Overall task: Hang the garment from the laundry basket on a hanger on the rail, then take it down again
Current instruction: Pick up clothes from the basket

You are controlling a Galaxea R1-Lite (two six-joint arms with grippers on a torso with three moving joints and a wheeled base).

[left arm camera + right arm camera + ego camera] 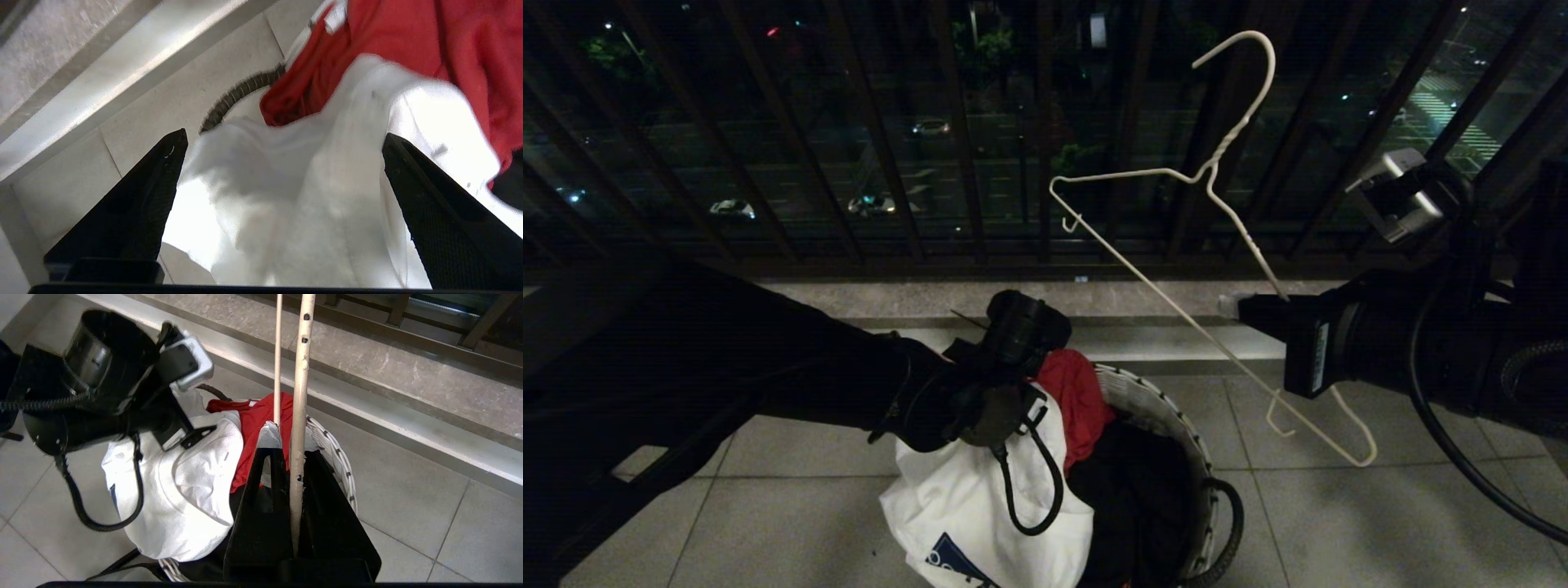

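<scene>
Garment (pixel 980 506) white tee, blue logo patch at lower edge, draped over near-left side of laundry basket (pixel 1176 412), spilling outside the rim toward the floor tiles (pixel 792 523)
Left gripper (pixel 282 139) hovering just above white cloth, fingers (pixel 159 196) spread wide, nothing between them, cloth bunched under the gap; cannot tell if tips touch fabric
Left arm reaching in from left, wrist over basket's left half
Red cloth (pixel 1078 396) in basket behind the tee, touching it; black garment (pixel 1135 490) filling basket's right part
Basket white woven, white rim, standing on floor tiles
Right gripper (pixel 292 457) right of basket and higher, fingers pinched narrow onto hanger (pixel 1176 269), clamping one sloping shoulder wire
Hanger thin white wire, tilted, hook (pixel 1250 73) up and away, twisted neck, small notch hooks at both shoulders, lower corner hanging past gripper
Grey stone ledge (pixel 1094 298) beyond basket
Dark barred balcony railing (pixel 874 147) farthest, night street and cars behind
</scene>
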